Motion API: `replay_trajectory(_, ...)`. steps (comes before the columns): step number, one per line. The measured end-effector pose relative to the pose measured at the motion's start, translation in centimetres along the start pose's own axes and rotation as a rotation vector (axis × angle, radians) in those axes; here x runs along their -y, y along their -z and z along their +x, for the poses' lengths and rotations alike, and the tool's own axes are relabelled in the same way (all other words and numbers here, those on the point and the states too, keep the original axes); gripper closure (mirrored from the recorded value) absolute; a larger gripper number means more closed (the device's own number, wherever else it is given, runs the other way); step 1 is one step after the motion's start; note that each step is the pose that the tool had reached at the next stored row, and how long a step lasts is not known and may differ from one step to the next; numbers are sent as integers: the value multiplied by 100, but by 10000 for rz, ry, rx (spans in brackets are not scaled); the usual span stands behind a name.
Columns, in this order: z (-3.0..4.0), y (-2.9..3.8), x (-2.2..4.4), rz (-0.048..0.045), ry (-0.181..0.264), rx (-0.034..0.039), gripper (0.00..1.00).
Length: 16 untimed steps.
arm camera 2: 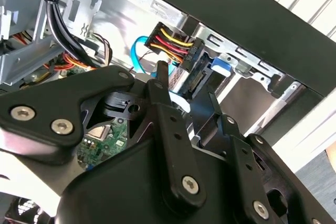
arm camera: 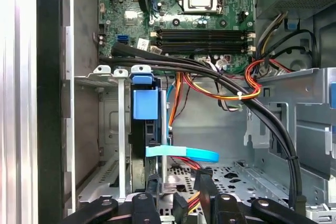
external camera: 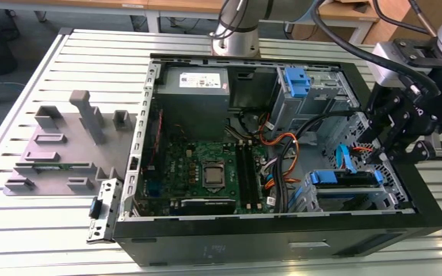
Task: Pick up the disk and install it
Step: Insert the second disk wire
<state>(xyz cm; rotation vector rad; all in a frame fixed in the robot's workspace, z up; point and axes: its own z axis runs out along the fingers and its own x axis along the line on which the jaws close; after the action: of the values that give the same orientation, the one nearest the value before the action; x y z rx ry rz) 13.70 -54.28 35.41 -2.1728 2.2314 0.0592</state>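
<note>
The disk (external camera: 345,178) sits in the drive bay at the corner of the open computer case (external camera: 282,238) on the exterior view's right, its blue rail uppermost. In the first wrist view the disk (arm camera: 145,103) stands edge-on in the bay with its blue tab towards the motherboard. A red-and-yellow power plug (arm camera 2: 176,45) sits at the disk's end (arm camera 2: 219,65). My gripper (external camera: 388,160) hangs just above the bay by the case wall. In both wrist views its black fingers (arm camera: 152,195) stand apart, and the gripper (arm camera 2: 186,85) holds nothing.
A blue data cable (arm camera: 184,154) crosses just beyond the fingers. Thick black cables (arm camera: 220,80) and orange wires run beside the bay. The motherboard (external camera: 205,169), power-supply box (external camera: 195,80) and an upper blue bracket (external camera: 298,80) lie inside the case. A grey fixture block (external camera: 67,144) stands on the slatted table.
</note>
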Motion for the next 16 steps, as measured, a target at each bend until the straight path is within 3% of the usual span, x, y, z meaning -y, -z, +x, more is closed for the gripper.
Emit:
replay_trajectory(6,-3,-6,31,1,-14,0,56)
replay_trajectory(16,-7,-13,182,3,-55,-1,56)
